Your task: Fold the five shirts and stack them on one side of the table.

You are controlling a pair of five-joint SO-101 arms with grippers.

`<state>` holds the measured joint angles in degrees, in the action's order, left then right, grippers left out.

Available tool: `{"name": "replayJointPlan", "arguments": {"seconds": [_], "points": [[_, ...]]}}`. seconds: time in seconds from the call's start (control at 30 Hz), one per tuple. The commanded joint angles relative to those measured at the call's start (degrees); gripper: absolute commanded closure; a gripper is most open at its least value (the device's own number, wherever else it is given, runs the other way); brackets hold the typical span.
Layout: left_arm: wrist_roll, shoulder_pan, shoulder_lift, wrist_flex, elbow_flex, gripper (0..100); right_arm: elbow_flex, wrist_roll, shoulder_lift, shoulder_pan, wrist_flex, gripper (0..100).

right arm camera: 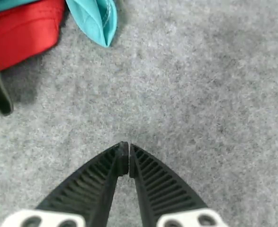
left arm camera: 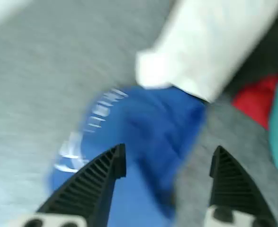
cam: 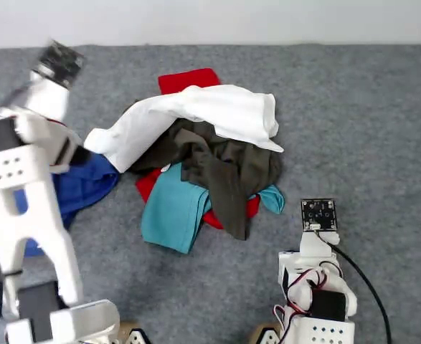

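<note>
Five shirts lie unfolded on the grey felt-covered table (cam: 368,129). Left gripper (left arm camera: 169,149), wide open and empty, hovers over the crumpled blue shirt (cam: 88,183); a white cotton shirt (cam: 196,115) drapes the olive, teal and red heap (cam: 224,172); right gripper (right arm camera: 129,147) rests closed, empty.

The grey bench (cam: 368,129) is covered in rough, matt, felt-like fabric. The white cloth shirt (cam: 217,111) looks soft and matt. The olive-brown cloth shirt (cam: 224,168) under it and the teal cloth shirt (cam: 171,208) near it look smooth and matt. Beside it, the blue cloth shirt (left arm camera: 143,137) perhaps carries smooth print. The left claw (left arm camera: 167,165) and right claw (right arm camera: 129,161) are black, matt, ribbed plastic.
</note>
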<state>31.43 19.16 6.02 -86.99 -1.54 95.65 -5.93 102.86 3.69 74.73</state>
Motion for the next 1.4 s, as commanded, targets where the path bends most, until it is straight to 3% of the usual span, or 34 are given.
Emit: {"name": "replayJointPlan", "arguments": {"seconds": [0.0,0.2,0.3,0.47,0.63,0.93,1.23,1.37], "points": [[0.62,1.58,-5.8,3.78,4.26,72,0.79,0.44,0.66,0.31,0.13,99.0],[1.05,11.87,-20.66,14.15,4.0,74,0.79,0.44,0.66,0.31,0.13,99.0],[4.66,17.32,-26.99,16.44,1.63,74,0.79,0.44,0.66,0.31,0.13,99.0],[5.27,25.32,-31.47,12.48,-7.87,74,0.79,0.44,0.66,0.31,0.13,99.0],[5.27,26.9,-29.36,2.99,-19.3,74,0.79,0.44,0.66,0.31,0.13,99.0],[5.1,16.97,-21.54,-13.54,-33.8,74,0.79,0.44,0.66,0.31,0.13,99.0],[5.01,-2.37,-23.12,-9.58,-28.44,68,0.79,0.44,0.66,0.31,0.13,99.0],[-1.49,-9.49,-26.46,-4.31,-28.88,65,0.79,0.44,0.66,0.31,0.13,99.0]]}}
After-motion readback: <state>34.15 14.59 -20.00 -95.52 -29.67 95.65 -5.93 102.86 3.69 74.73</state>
